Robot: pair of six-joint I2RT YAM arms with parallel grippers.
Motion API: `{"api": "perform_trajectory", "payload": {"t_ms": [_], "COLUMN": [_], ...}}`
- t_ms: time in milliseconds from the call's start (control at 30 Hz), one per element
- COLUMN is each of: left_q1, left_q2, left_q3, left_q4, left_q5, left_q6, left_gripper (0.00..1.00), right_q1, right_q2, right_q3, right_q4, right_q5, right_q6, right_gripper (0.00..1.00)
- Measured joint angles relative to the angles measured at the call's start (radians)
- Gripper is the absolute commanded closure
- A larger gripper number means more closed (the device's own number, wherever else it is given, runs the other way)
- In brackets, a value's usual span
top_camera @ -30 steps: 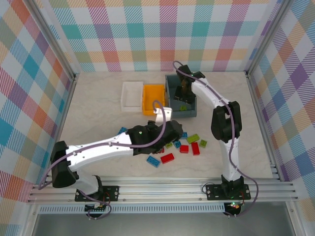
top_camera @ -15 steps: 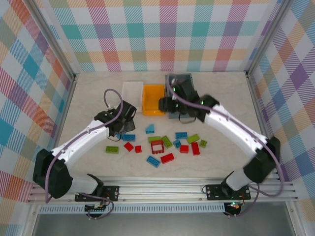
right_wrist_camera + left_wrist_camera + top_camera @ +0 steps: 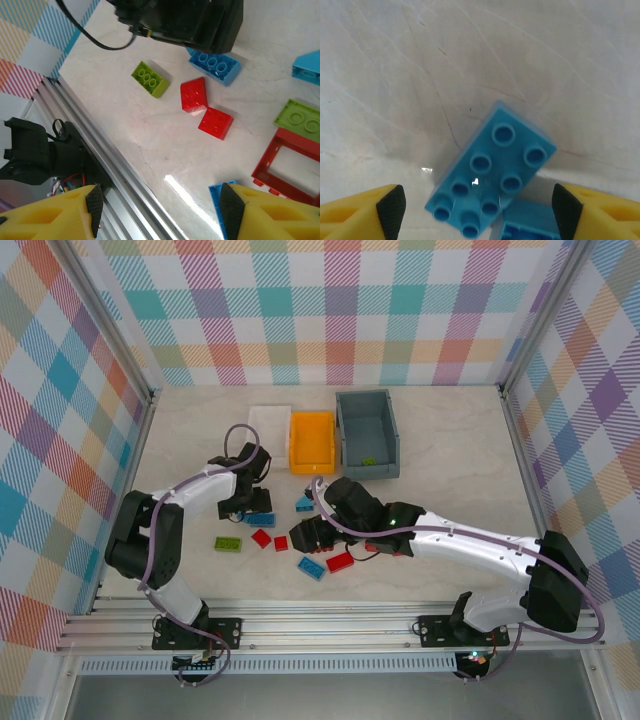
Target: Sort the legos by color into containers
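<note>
Legos lie scattered mid-table: a green brick point(image 3: 227, 543), two red bricks point(image 3: 261, 537), a blue plate point(image 3: 311, 567) and a red brick point(image 3: 340, 561). My left gripper point(image 3: 247, 502) hangs open just above a blue brick point(image 3: 492, 172), which lies on the table between its fingers point(image 3: 390, 207) without touching them. My right gripper point(image 3: 162, 207) is open over the bricks at mid-table, and a blue plate point(image 3: 217, 192) sits beside its right finger. The white point(image 3: 268, 430), orange point(image 3: 312, 440) and grey point(image 3: 352, 430) containers stand at the back. A green brick point(image 3: 370, 460) lies in the grey one.
A red square frame point(image 3: 287, 160) and a green brick point(image 3: 300, 112) lie beneath the right gripper, and a blue wedge point(image 3: 307, 67) lies behind it. The metal front rail point(image 3: 105, 170) runs well in front of it. A second blue piece point(image 3: 530, 227) touches the blue brick.
The right arm left the grey bin and swung over the pile's near left side. The left arm pulled back left to the blue brick.
</note>
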State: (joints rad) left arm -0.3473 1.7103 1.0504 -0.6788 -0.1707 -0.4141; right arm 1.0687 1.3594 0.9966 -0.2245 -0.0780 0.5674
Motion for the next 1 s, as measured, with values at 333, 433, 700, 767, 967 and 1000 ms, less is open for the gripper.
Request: {"api": "perform_trajectory", "payload": {"t_ms": [333, 433, 700, 767, 967, 1000], "left_q1": [0.014, 0.016, 0.016, 0.015, 0.008, 0.008], "left_q2": [0.05, 0.055, -0.02, -0.064, -0.048, -0.023], "left_q3": [0.011, 0.013, 0.024, 0.069, 0.35, 0.399], "left_q4": [0.038, 0.043, 0.02, -0.007, -0.027, -0.029], "left_q5": [0.005, 0.002, -0.016, -0.008, 0.023, 0.022], "left_q6": [0.051, 0.063, 0.067, 0.066, 0.07, 0.072], "left_gripper": [0.53, 0.61, 0.68, 0.68, 0.68, 0.68], "right_q1": [0.013, 0.014, 0.018, 0.018, 0.018, 0.018], "right_q2": [0.048, 0.054, 0.05, 0.044, 0.056, 0.072], "right_q3": [0.001, 0.002, 0.04, 0.04, 0.038, 0.042], "right_q4": [0.008, 0.016, 0.024, 0.048, 0.249, 0.283], "right_q5": [-0.002, -0.002, 0.078, 0.125, 0.276, 0.296], "right_q6": [0.024, 0.024, 0.018, 0.002, -0.111, -0.134], "right_gripper": [0.39, 0.4, 0.38, 0.36, 0.33, 0.32]}}
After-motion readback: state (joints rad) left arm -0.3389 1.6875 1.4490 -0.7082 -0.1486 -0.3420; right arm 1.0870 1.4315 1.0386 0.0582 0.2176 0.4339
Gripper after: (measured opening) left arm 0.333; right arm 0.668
